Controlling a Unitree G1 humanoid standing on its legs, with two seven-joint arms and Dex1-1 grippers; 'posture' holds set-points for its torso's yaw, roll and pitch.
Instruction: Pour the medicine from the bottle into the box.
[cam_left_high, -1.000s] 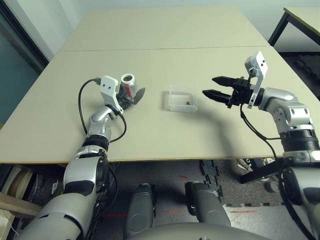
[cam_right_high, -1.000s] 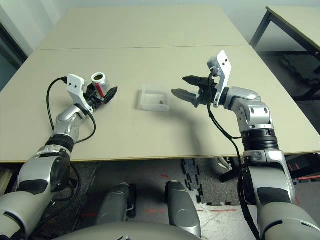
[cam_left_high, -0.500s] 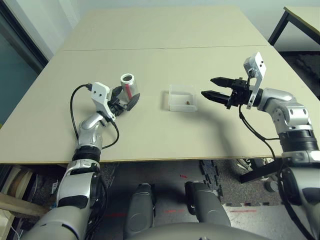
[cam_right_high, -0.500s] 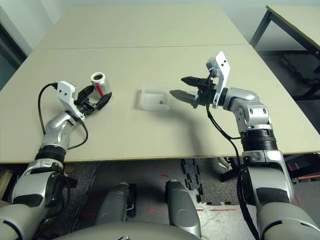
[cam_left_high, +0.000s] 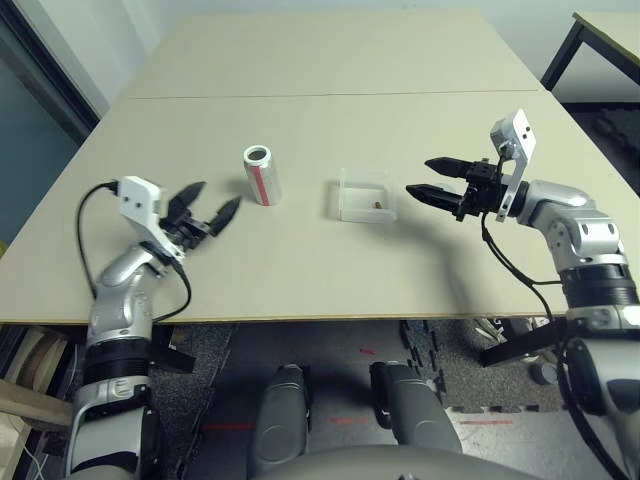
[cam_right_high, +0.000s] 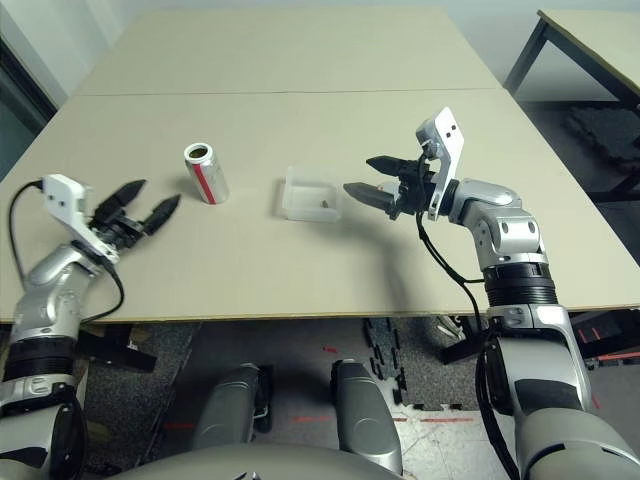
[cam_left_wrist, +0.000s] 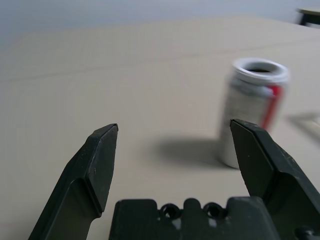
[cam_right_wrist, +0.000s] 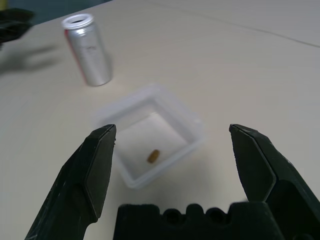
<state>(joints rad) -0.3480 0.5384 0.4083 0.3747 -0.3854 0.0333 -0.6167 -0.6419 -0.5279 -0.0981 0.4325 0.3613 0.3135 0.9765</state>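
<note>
Now we see the bottle (cam_left_high: 262, 173) standing upright and uncapped on the tabletop (cam_left_high: 320, 60), the box (cam_left_high: 364, 195) at its 3 o'clock holding the medicine (cam_right_wrist: 153, 156). Our left tool (cam_left_high: 207, 205) and right tool (cam_left_high: 432, 177) both hang released, grasping nothing.

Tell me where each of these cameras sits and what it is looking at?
Left and right eye views: on the head, looking down at the table; both silver forearms show, left gripper and right gripper open.
Left wrist view: on the left wrist, facing the upright, uncapped bottle off to the right, behind its right black finger.
Right wrist view: on the right wrist, facing the box holding the pill, bottle beyond.
Shared: the bottle shows in every view.
</note>
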